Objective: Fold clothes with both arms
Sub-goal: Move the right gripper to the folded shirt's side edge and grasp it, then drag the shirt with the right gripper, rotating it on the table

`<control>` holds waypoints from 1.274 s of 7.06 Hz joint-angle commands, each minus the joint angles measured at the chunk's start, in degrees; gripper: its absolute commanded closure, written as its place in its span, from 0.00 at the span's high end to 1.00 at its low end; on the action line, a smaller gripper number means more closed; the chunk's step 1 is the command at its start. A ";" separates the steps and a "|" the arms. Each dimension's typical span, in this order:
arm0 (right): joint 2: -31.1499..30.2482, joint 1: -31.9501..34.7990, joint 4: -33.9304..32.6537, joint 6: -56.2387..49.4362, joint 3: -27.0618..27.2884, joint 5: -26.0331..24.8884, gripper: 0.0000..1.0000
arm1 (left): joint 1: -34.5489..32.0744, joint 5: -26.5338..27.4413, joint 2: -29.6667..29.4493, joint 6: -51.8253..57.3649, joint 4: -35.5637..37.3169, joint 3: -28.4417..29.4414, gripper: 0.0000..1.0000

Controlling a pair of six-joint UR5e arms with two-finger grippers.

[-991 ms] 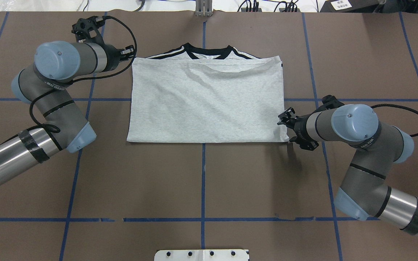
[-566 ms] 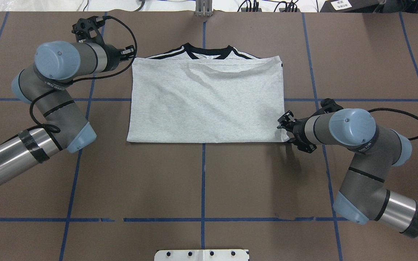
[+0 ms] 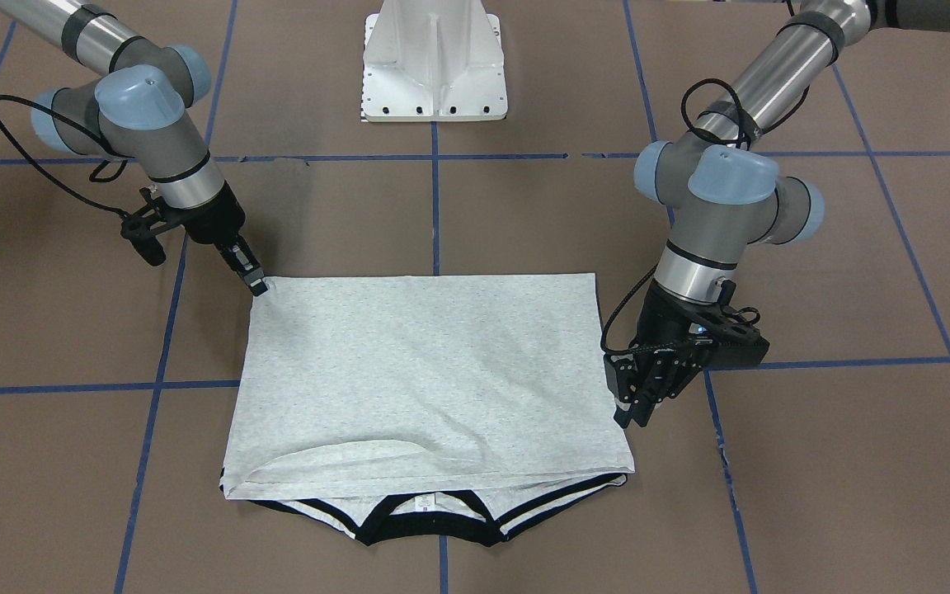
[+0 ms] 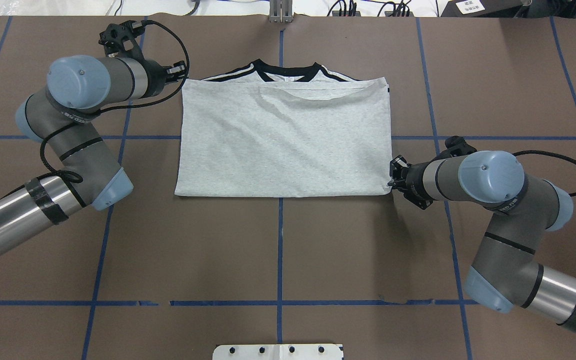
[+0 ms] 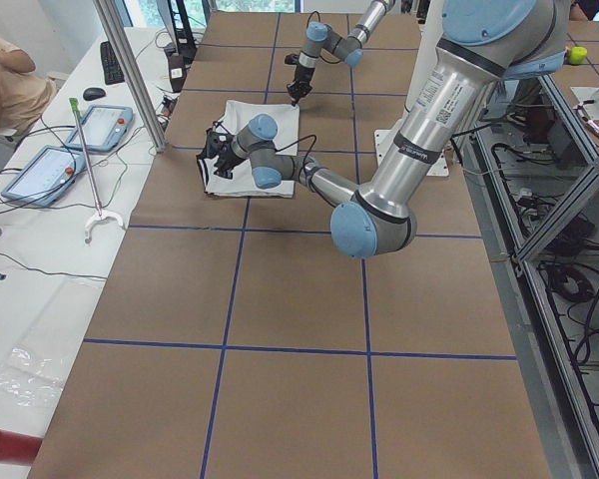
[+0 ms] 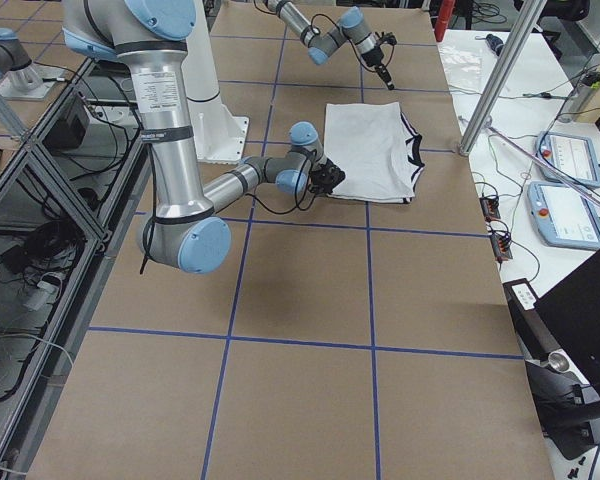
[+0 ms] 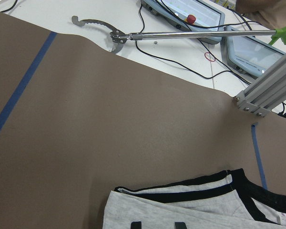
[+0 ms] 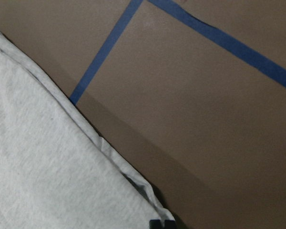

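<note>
The grey T-shirt (image 4: 283,140) lies folded in half on the brown table, its black collar and striped shoulders at the far edge (image 3: 434,371). The printed front is hidden. My left gripper (image 4: 184,75) is at the shirt's far left corner. In the left wrist view its two fingertips (image 7: 136,224) stand apart over the grey cloth (image 7: 190,214), open. My right gripper (image 4: 392,183) is at the near right corner, low on the table (image 3: 258,286). In the right wrist view its fingertips (image 8: 155,223) are close together at the slightly raised corner of the cloth (image 8: 47,167).
The white pedestal (image 3: 434,66) stands at the robot's side of the table. Blue tape lines (image 4: 280,250) cross the brown cover. An aluminium post (image 7: 264,93), teach pendants (image 7: 200,12) and cables lie beyond the far edge.
My right gripper has closed on the shirt's near right corner, and that corner has drawn in slightly. My left arm has barely moved.
</note>
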 commanded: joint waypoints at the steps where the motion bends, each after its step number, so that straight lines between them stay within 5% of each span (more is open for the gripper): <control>1: -3.80 -0.07 -0.09 0.01 5.21 0.38 0.00 | -0.01 0.00 0.15 -0.38 0.16 -1.31 0.36; 4: -11.52 -7.24 -1.57 0.10 16.00 0.56 0.00 | 0.51 -0.26 0.67 -0.73 0.34 -4.80 0.38; 5: -12.86 -13.20 -8.80 0.10 21.53 0.47 0.00 | 0.87 -1.31 3.28 -1.69 0.34 -8.31 0.39; 6: -12.96 -19.78 -15.75 0.01 25.23 0.65 0.00 | 1.13 -6.89 3.40 -5.79 0.34 -9.48 0.39; 9: -21.91 -32.74 -16.52 -0.07 31.58 3.28 0.00 | 4.18 -12.38 6.81 -15.72 0.52 -16.22 0.43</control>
